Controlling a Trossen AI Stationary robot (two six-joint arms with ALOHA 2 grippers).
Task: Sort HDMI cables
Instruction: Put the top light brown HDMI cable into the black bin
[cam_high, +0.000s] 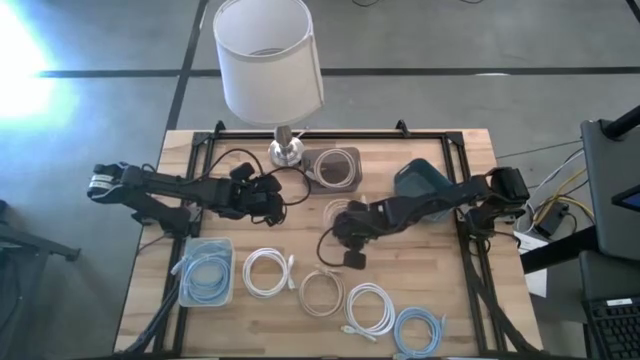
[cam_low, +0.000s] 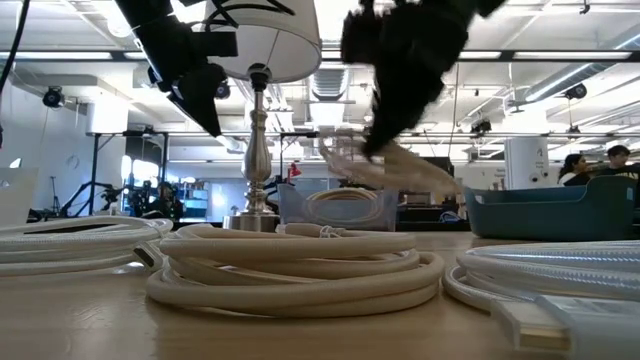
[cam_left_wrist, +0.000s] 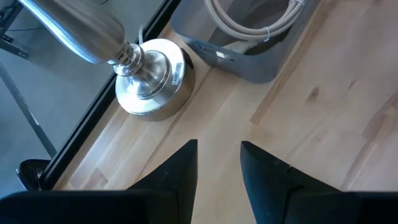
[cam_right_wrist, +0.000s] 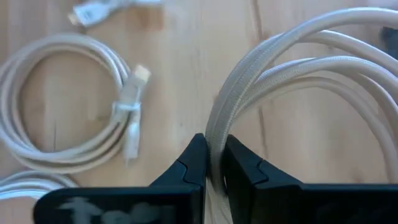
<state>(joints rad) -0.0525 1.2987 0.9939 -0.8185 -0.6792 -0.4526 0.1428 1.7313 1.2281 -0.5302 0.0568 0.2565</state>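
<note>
My right gripper (cam_right_wrist: 214, 155) is over the table's middle (cam_high: 343, 226), shut on a beige HDMI cable coil (cam_right_wrist: 311, 81). In the low view this coil (cam_low: 385, 165) is blurred and hangs above the tabletop. More coils lie flat along the near side: a light blue one (cam_high: 205, 272) in a clear tray, a white one (cam_high: 268, 271), a beige one (cam_high: 321, 292), a white one (cam_high: 372, 307) and a light blue one (cam_high: 420, 330). Another beige coil (cam_high: 337, 165) lies in a grey bin. My left gripper (cam_left_wrist: 217, 168) stands open near the lamp base (cam_left_wrist: 149, 78), holding nothing. My right gripper pinches the beige coil's bundled strands (cam_right_wrist: 216, 134) between its two fingers, at one side of the loop. The fingers slant down from above. The rest of the loop spreads away beyond the fingertips, and the coil is lifted clear of the table.
A table lamp with a white shade (cam_high: 268, 58) stands at the far edge. The grey bin (cam_high: 322, 183) is beside its base and a teal bin (cam_high: 420, 178) is to the right. A black frame (cam_high: 465, 250) runs around the wooden table.
</note>
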